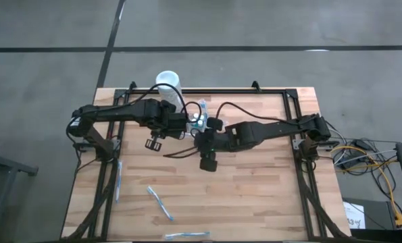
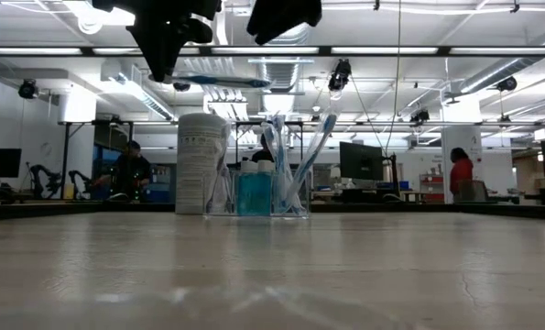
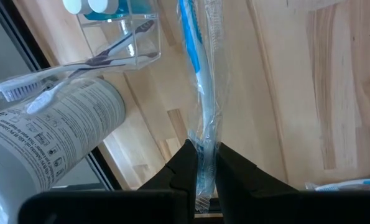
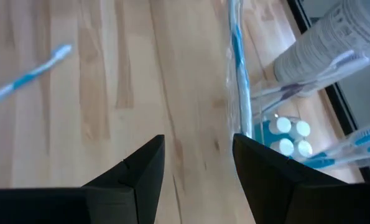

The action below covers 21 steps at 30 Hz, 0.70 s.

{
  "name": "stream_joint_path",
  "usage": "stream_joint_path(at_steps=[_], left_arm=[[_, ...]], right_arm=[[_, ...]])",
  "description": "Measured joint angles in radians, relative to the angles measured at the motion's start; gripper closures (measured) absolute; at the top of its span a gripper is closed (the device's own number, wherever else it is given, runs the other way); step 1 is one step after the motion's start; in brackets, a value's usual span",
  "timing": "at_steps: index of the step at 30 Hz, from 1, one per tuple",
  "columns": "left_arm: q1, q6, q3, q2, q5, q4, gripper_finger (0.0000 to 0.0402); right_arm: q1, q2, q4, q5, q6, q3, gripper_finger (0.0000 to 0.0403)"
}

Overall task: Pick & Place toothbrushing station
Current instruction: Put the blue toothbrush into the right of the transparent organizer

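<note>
Nearest your overhead camera, the left gripper [image 1: 155,143] and right gripper [image 1: 207,162] hang mid-table, close to the clear plastic toothbrushing station [image 1: 198,119] beside the tall white cylindrical container [image 1: 167,84]; three loose wrapped toothbrushes [image 1: 159,202] lie nearer the front edge. At table height, you see the station upright, already stocked with brushes. Your left wrist shows fingers pinching a plastic-wrapped blue-and-white toothbrush [image 3: 200,99] above the station; it's not yet placed. Your right wrist shows fingers spread, empty.

Clear plastic holder [image 2: 258,197] (glossy), wood table [image 1: 255,196]
</note>
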Motion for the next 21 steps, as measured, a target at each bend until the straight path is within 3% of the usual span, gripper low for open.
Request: stream_joint_path(at_steps=[21], left_arm=[[0.0,-0.014,0.0,0.0,-0.002,0.0,0.0356]], right_arm=[[0.001,0.0,0.078,-0.002,0.108,0.0,0.022]])
